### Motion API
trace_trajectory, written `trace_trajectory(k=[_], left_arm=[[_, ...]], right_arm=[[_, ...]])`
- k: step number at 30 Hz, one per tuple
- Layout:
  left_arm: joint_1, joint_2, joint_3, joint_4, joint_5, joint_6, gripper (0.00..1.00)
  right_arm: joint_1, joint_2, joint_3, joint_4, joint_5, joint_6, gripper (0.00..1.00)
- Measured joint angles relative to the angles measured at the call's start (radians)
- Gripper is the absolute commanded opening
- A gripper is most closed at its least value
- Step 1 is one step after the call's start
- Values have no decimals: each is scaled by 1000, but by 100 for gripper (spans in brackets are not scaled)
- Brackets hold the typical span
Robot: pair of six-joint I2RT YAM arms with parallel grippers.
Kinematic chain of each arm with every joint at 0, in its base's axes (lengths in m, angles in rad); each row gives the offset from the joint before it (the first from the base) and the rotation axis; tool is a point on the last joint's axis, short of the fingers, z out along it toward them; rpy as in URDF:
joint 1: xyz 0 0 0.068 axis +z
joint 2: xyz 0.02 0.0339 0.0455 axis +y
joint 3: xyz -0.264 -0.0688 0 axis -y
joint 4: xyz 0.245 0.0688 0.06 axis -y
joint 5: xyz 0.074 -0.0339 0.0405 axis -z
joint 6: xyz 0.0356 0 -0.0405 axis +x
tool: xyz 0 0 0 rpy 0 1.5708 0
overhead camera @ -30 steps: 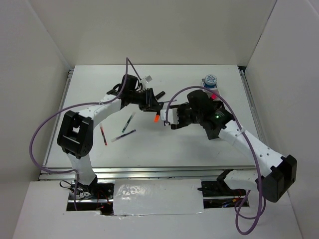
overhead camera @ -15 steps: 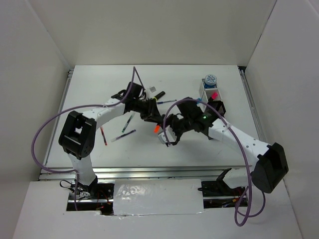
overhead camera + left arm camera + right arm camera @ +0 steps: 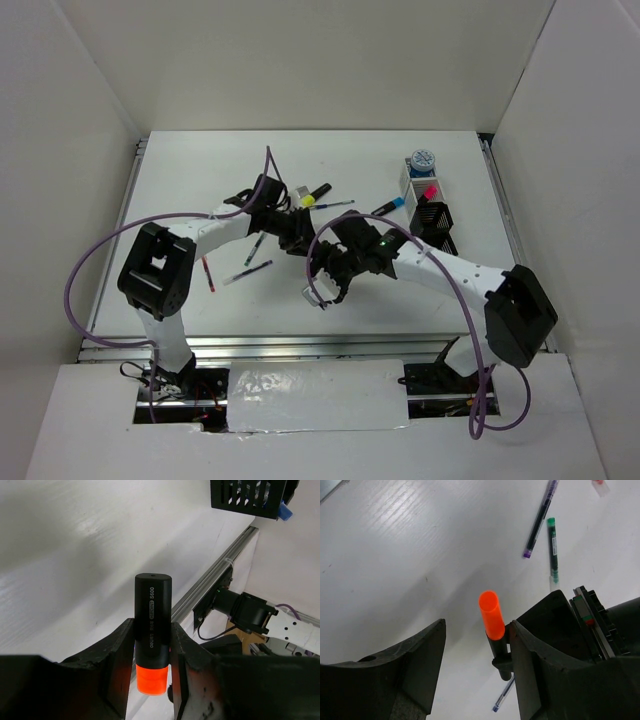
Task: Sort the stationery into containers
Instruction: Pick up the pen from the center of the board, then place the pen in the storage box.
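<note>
My left gripper [image 3: 152, 652] is shut on a short black highlighter [image 3: 152, 615] with an orange cap, held clear of the table. In the right wrist view that orange cap [image 3: 491, 616] pokes up between the jaws of my right gripper [image 3: 476, 627], which stand open, the cap close against the right-hand finger [image 3: 535, 645]. From above, the two grippers meet mid-table, left gripper [image 3: 298, 236] and right gripper [image 3: 325, 280]. At the right stand the containers: a white bin [image 3: 412, 182] with a tape roll [image 3: 422, 158] and black bins [image 3: 436, 220].
A yellow-capped highlighter [image 3: 310, 198], a thin pen [image 3: 336, 205] and a blue-capped highlighter [image 3: 390, 206] lie behind the grippers. Dark pens [image 3: 256, 244] and a red pen [image 3: 207, 272] lie to the left. A pink cap [image 3: 428, 192] shows in a bin.
The left gripper brought the orange highlighter nearer and to mid-table. The right gripper swung left and nearer to meet it, and its jaws widened around the cap.
</note>
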Motion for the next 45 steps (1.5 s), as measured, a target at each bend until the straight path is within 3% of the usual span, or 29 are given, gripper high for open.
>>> trace_trajectory(k=[3, 10, 13, 14, 17, 20, 26, 30, 36, 40, 45], left_arm=[[0, 0, -5, 0, 1, -8, 0], [0, 0, -5, 18, 3, -32, 0], [0, 0, -9, 26, -1, -32, 22], [0, 0, -11, 27, -2, -32, 49], [0, 0, -11, 28, -2, -27, 83], [0, 0, -5, 18, -20, -22, 99], [32, 0, 175, -53, -119, 55, 99], [122, -14, 309, -43, -199, 97, 99], [251, -68, 287, 52, -291, 137, 99], [163, -69, 282, 68, -409, 299, 99], [-25, -38, 318, 77, -520, 508, 92]], right_arm=[[7, 22, 2, 13, 18, -1, 56], [25, 81, 7, 89, 73, -8, 34], [27, 92, 7, 130, 86, -15, 20], [29, 92, 7, 141, 87, -12, 13], [31, 92, 3, 158, 96, -4, 4], [31, 78, -11, 184, 101, 16, 0], [-8, -54, -70, 214, 72, 165, 0], [-134, -176, -82, 252, -5, 378, 0], [-521, -232, -51, 471, -97, 932, 0], [-730, -146, 17, 618, -101, 1269, 0], [-871, -36, 65, 731, -84, 1502, 0]])
